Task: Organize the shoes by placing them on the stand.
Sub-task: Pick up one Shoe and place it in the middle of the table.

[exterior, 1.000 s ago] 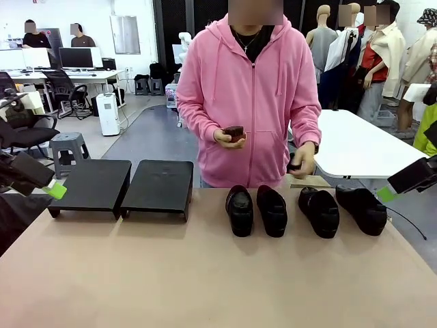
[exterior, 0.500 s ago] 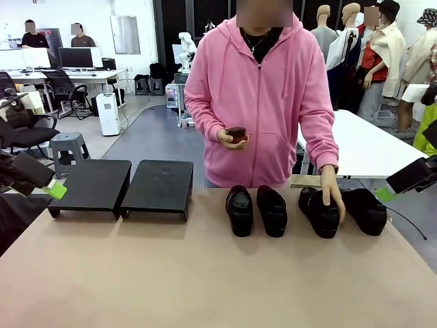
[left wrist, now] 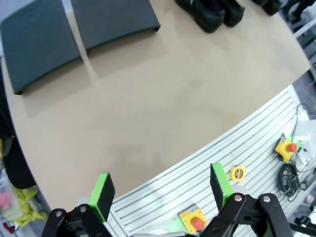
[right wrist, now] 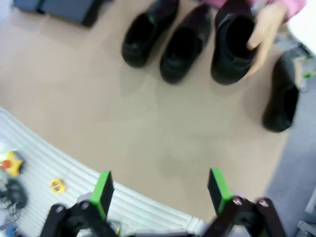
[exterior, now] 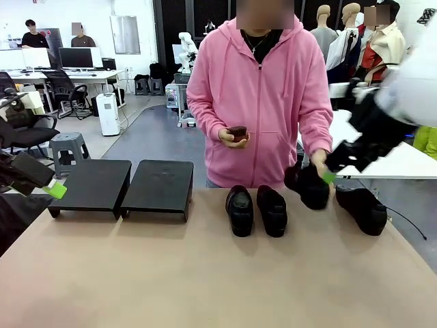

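Observation:
Two black glossy shoes (exterior: 240, 210) (exterior: 272, 210) lie side by side at mid-table, also seen as shoes (right wrist: 143, 34) (right wrist: 185, 44) from the right wrist. The person's hand (exterior: 319, 164) holds a third shoe (exterior: 307, 186) (right wrist: 231, 47) raised and tilted, fingers in its opening. A fourth shoe (exterior: 362, 208) (right wrist: 281, 103) lies at the right. The black stand (exterior: 123, 184) (left wrist: 74, 34) sits at the far left with both platforms bare. My right gripper (exterior: 332, 171) (right wrist: 160, 190) is open, high over the table, well short of the held shoe. My left gripper (exterior: 48, 184) (left wrist: 160, 185) stays open at the table's left edge.
The person in a pink hoodie (exterior: 263, 102) stands at the far side, holding a small dark object (exterior: 236, 132) in the other hand. A white table (exterior: 403, 160) stands behind at the right. The near half of the brown tabletop (exterior: 205, 273) is bare.
The person has lifted the third shoe off the table. My right arm has swung in from the right edge over the table, still well short of that shoe. The left arm has not moved.

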Controlling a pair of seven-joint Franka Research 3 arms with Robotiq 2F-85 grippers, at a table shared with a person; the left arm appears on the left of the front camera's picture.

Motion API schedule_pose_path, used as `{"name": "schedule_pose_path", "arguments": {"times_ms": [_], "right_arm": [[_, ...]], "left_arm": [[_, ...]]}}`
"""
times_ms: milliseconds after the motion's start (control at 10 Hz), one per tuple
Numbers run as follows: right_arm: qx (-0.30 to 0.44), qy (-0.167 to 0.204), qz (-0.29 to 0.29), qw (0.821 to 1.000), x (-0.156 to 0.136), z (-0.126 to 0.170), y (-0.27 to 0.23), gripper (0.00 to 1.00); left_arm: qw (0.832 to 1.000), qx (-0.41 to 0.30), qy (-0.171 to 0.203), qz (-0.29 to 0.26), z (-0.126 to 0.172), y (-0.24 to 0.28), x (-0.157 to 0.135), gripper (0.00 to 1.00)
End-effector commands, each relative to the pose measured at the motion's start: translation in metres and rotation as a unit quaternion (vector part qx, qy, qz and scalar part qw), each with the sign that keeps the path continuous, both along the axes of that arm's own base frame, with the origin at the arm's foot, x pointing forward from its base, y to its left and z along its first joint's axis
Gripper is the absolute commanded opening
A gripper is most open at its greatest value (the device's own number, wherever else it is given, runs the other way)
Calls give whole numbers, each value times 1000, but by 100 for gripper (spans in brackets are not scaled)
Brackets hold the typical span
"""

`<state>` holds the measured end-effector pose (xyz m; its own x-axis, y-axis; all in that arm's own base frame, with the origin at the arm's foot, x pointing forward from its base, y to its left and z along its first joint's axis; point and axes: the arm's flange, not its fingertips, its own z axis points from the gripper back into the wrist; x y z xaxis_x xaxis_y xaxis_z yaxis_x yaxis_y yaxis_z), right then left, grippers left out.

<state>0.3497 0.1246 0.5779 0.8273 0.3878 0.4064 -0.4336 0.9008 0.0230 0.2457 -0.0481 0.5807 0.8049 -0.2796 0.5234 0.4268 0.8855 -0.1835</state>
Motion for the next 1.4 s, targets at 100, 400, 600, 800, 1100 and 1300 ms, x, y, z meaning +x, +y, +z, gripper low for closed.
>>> {"name": "schedule_pose_path", "arguments": {"times_ms": [100, 400, 600, 800, 1100, 1300], "right_arm": [[34, 20, 20, 999, -9, 24, -28, 100], [66, 39, -44, 996, -81, 29, -114, 100], [160, 39, -81, 983, -111, 7, -182, 100], [199, 26, -98, 975, -114, -9, -194, 100], [158, -9, -127, 979, -76, 8, -147, 100], [130, -29, -102, 986, -16, 25, -72, 100]], "left_arm": [[1000, -9, -3, -2, 1, -1, 2, 100], [1000, -9, -3, -2, 1, -1, 2, 100], [1000, -9, -3, -2, 1, -1, 2, 100], [1000, -9, -3, -2, 1, -1, 2, 100], [1000, -9, -3, -2, 1, -1, 2, 100], [1000, -9, -3, -2, 1, -1, 2, 100]]}}
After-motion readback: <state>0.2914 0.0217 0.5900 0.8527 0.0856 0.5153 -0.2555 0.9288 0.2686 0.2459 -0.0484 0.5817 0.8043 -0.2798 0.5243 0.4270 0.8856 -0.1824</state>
